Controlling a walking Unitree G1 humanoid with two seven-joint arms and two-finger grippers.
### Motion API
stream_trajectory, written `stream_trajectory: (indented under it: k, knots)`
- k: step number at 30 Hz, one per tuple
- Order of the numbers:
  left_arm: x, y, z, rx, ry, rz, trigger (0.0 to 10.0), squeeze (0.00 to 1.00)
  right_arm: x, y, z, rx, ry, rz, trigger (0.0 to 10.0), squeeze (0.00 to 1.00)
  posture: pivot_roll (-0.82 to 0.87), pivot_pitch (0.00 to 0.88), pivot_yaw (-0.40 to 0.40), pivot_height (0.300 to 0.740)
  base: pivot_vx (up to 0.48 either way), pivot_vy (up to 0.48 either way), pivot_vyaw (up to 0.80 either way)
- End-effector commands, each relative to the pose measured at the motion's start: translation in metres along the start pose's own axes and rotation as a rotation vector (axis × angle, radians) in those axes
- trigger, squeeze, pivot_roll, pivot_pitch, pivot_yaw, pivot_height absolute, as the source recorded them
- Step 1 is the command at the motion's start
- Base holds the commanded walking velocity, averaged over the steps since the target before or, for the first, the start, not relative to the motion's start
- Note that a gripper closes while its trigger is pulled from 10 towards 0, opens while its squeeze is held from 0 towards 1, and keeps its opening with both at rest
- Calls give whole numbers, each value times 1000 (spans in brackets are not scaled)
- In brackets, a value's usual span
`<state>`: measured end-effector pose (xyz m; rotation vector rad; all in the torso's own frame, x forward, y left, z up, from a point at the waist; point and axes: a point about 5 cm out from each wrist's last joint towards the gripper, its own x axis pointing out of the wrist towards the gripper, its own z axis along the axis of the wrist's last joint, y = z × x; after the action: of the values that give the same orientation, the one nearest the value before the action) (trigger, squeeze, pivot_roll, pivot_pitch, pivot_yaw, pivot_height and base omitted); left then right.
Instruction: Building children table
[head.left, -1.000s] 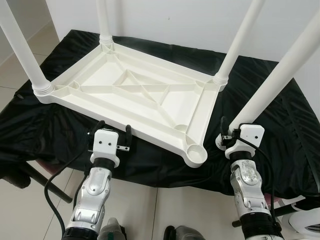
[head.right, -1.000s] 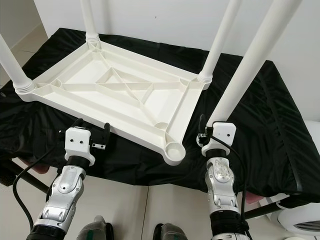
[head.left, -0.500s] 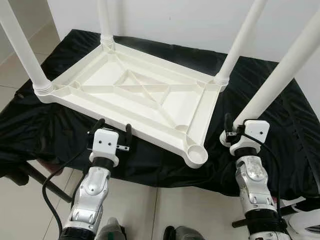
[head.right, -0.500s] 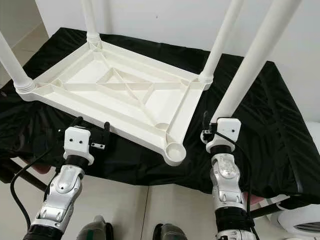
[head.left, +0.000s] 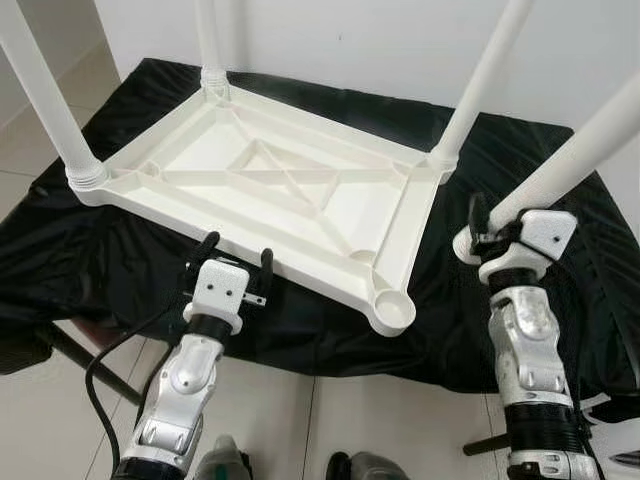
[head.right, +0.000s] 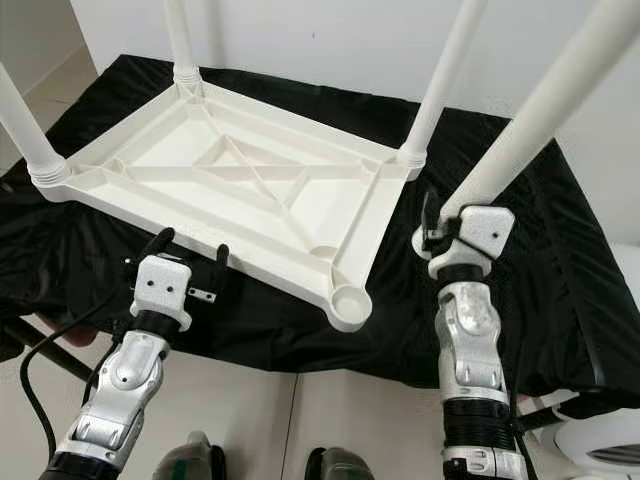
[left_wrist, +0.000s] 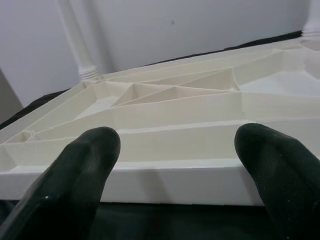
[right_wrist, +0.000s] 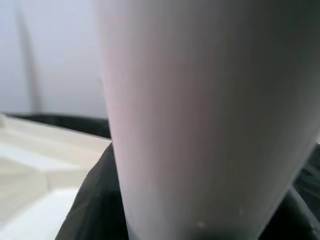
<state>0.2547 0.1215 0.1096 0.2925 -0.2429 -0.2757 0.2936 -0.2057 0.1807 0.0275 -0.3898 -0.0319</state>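
The tabletop is laid upside down on a black cloth, its ribbed underside turned up. Three legs are seated upright in three of its corner sockets. The fourth socket, at the near right corner, is seen open and unfilled.

The fourth leg is held just beside that corner, tilted, with its lower end above the cloth and apart from the tabletop. It is clamped near its foot by the right gripper, whose fingers are pressed against its sides; in the right wrist view the leg is seen close against the dark pads.

The left gripper is held at the near long edge of the tabletop with its fingers spread, the rim lying crosswise in front of them but not yet pinched.

The step in hand is judged to be the seating of the last leg. Trouble could be caused by the tilt: if the foot is brought to the socket at an angle, it may be jammed on the rim or skid off. The tabletop may also be pushed across the cloth, since it is not yet held. With so low a grasp, the long leg could swing over.
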Motion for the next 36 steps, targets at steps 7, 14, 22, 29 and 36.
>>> stream_trajectory:
  k: [7, 14, 22, 29, 36]
  knots:
    - [-1, -12, 0, 12, 10, -110, 10000, 0, -4, 23, 3, 88, 56, 135, 10000, 0, 50, 38, -84, 740, 0, 0, 0]
    - [-1, -12, 2, 15, 0, -125, 10000, 0, -13, 32, 0, 72, 98, 276, 10000, 0, 44, 55, -84, 740, 0, 0, 0]
    - [3, -12, 6, 33, -17, -151, 10000, 0, -23, 40, 4, 107, 143, 411, 10000, 0, 37, 65, -82, 740, 0, 0, 0]
    - [6, -15, 11, 34, -31, -183, 10000, 0, -28, 49, 7, 123, 154, 486, 10000, 0, 35, 67, -82, 740, 0, 0, 0]
    - [9, -16, 13, 52, -43, -220, 10000, 0, -35, 60, 7, 150, 188, 581, 10000, 0, 33, 72, -82, 740, 0, 0, 0]
